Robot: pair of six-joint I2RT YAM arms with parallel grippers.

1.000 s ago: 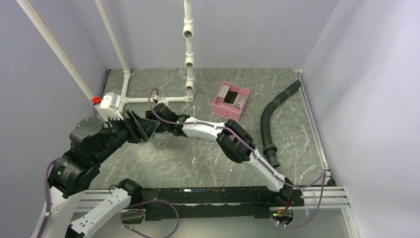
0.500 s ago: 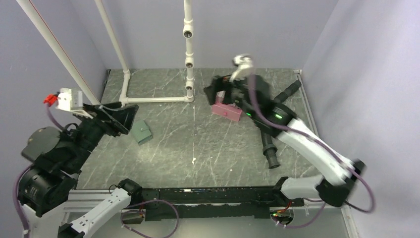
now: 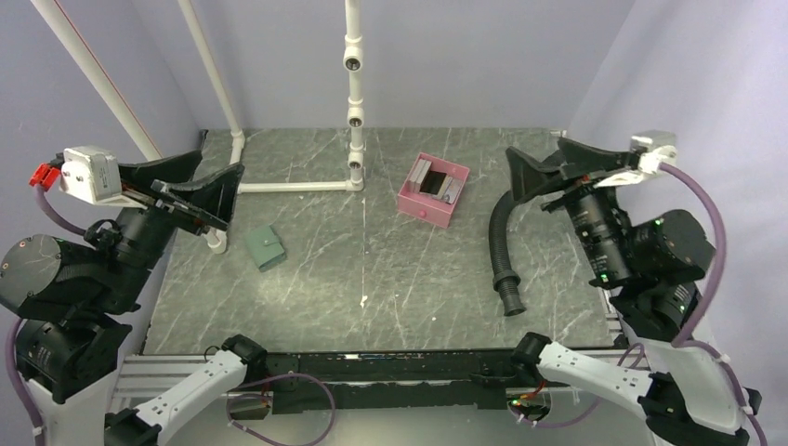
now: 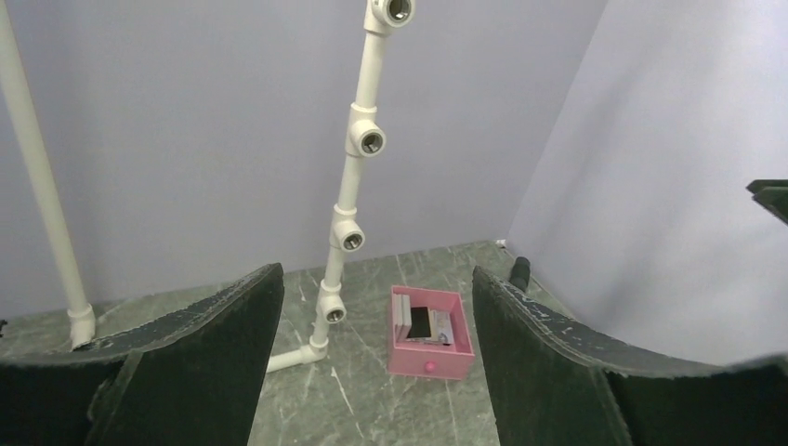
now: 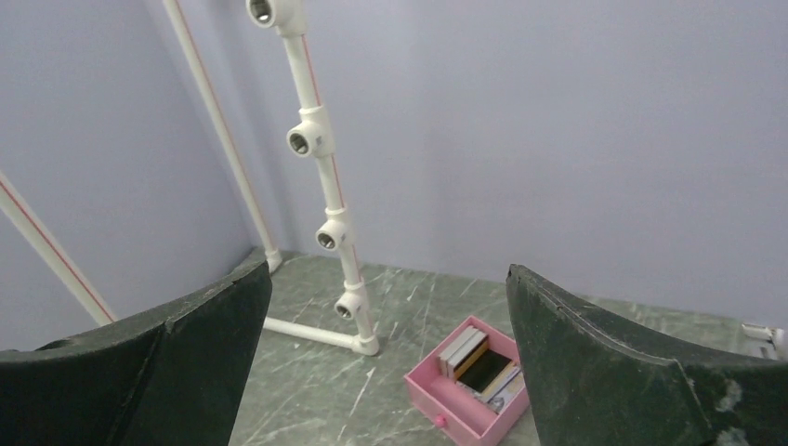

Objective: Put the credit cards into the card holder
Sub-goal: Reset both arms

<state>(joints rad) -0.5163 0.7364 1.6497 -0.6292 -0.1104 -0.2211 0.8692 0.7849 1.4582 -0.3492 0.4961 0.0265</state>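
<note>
We see left claw (image 3: 206,178) and right claw (image 3: 518,175) spread, empty; cards (image 3: 433,183) stand packed in the upper-centre tray (image 3: 426,210), so one pinch may drag several.

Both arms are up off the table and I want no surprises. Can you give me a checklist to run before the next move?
1. Left gripper open and empty: ok.
2. Right gripper open and empty: ok.
3. Credit cards in view, standing in the pink tray: ok.
4. Card holder opened to take cards: not ok, it lies shut on the table.
5. Black hose apart from the tray: ok.
6. Number of cards: cannot tell.
</note>
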